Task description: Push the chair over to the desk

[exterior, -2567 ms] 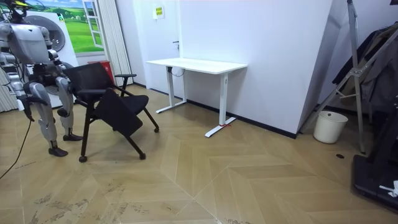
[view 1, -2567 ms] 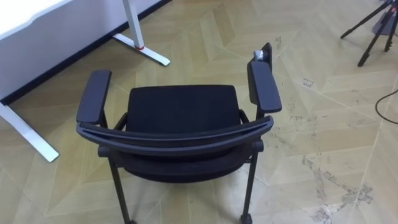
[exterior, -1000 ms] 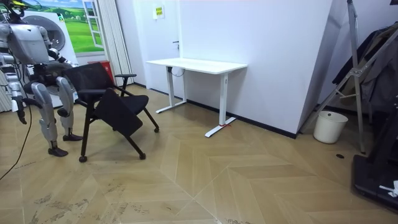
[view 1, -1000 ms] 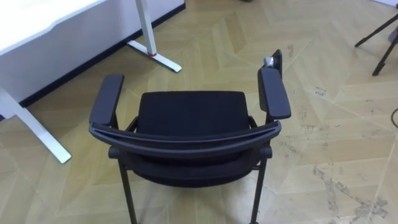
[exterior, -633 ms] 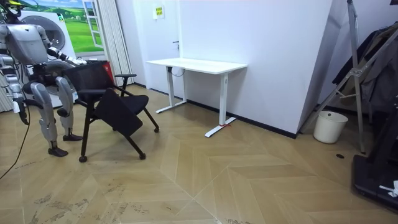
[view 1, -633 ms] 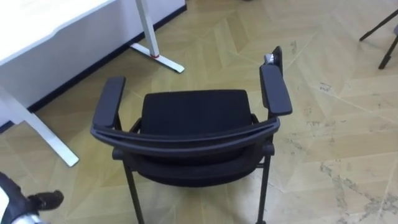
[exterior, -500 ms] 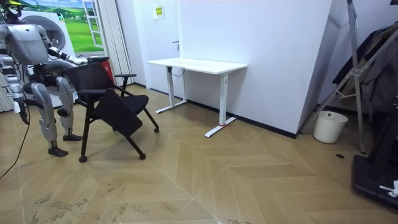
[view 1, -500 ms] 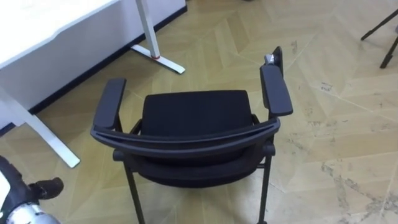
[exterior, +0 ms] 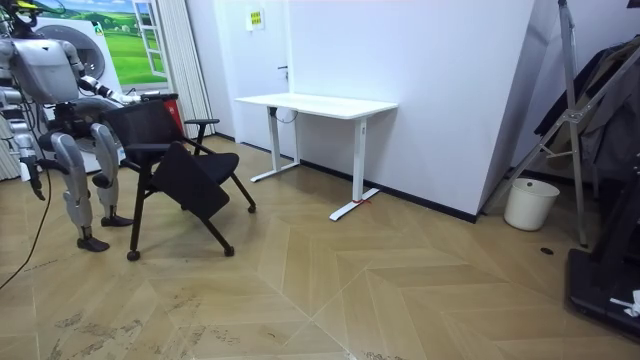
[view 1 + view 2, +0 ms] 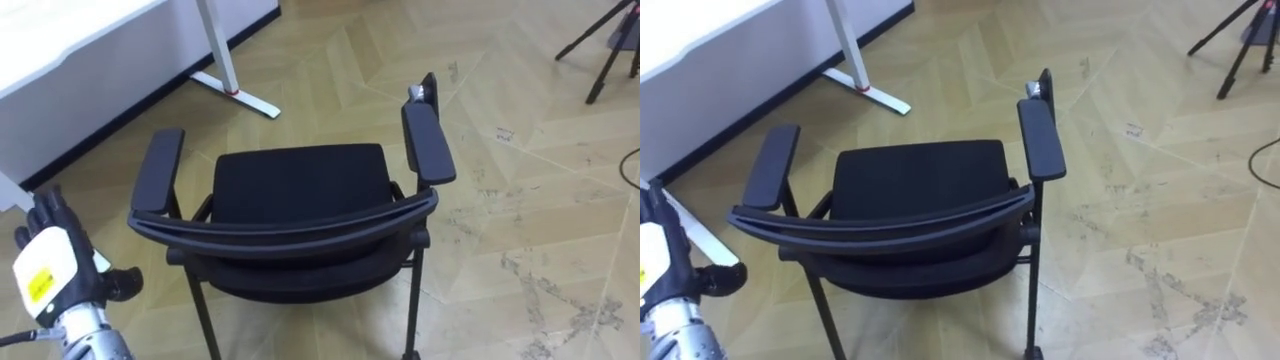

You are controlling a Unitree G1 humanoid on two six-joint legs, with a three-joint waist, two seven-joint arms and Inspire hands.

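Standing behind the black chair [image 10: 300,185], parked on the floor [image 10: 500,100] short of the white surface [image 9: 320,103], holding the left robot hand [image 10: 50,270] up beside the backrest [image 10: 290,225] with fingers apart and touching nothing, letting the right robot hand [image 9: 36,188] hang low, state unreadable, seemingly not yet pushing.

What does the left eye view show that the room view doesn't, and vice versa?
Left eye view: the seat of the chair from above, the left hand upright with straight fingers beside it, and tripod legs. Room view: the robot standing behind the chair, plus a white bucket. Both: the black chair and the white desk.
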